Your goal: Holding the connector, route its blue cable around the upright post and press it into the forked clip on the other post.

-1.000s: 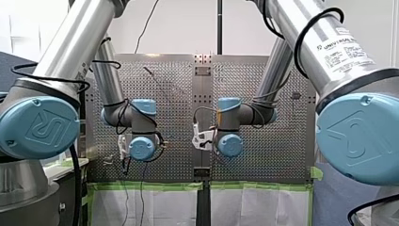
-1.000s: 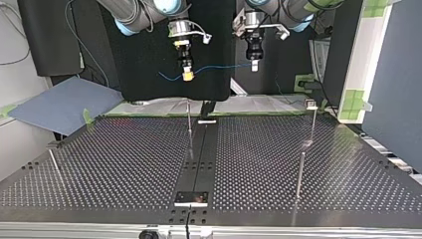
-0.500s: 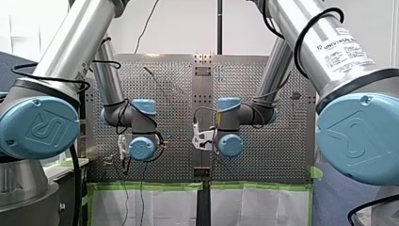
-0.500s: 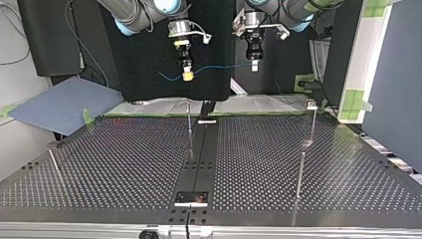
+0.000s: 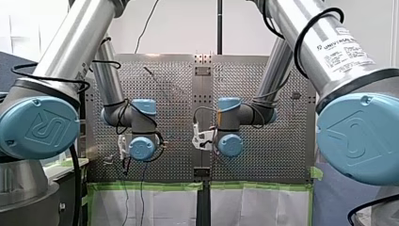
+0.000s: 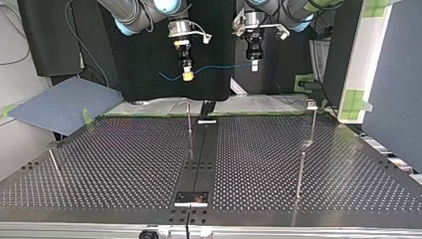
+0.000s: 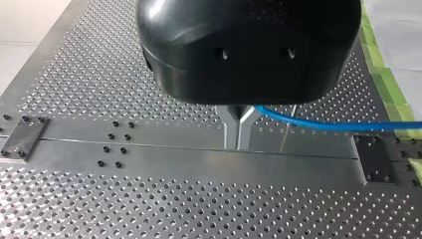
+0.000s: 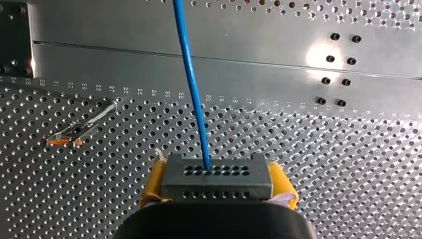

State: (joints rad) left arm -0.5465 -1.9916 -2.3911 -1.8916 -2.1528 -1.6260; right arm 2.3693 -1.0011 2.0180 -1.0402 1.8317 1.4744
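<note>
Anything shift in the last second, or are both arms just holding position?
Nothing visibly changed. My right gripper stays shut on the connector, my left gripper stays shut on the blue cable, both raised above the table. The posts stand untouched.

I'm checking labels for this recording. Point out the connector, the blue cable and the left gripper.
connector [image 8: 217,178]: right wrist view, middle of its grey holed face.
blue cable [image 8: 191,74]: right wrist view, the stretch ahead of the connector.
left gripper [image 7: 238,144]: left wrist view, between its metal fingertips.
</note>
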